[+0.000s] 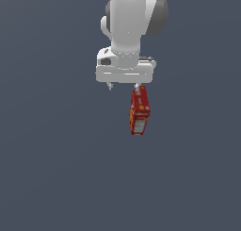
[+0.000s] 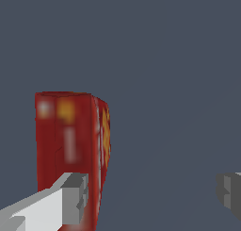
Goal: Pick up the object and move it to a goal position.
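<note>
The object, a small red carton (image 1: 140,111) with orange-yellow marks and a white-grey label panel, shows just below the white gripper (image 1: 124,86) in the exterior view. It sits under the finger on the exterior view's right, not between the two. In the wrist view the carton (image 2: 70,140) lies beside and partly behind one finger (image 2: 70,202). The other finger (image 2: 230,194) is far off across a wide bare gap. The gripper (image 2: 150,199) is open and grips nothing. I cannot tell whether the near finger touches the carton.
A plain dark blue-grey surface (image 1: 56,169) fills all the rest of both views. No other objects, edges or goal marker show.
</note>
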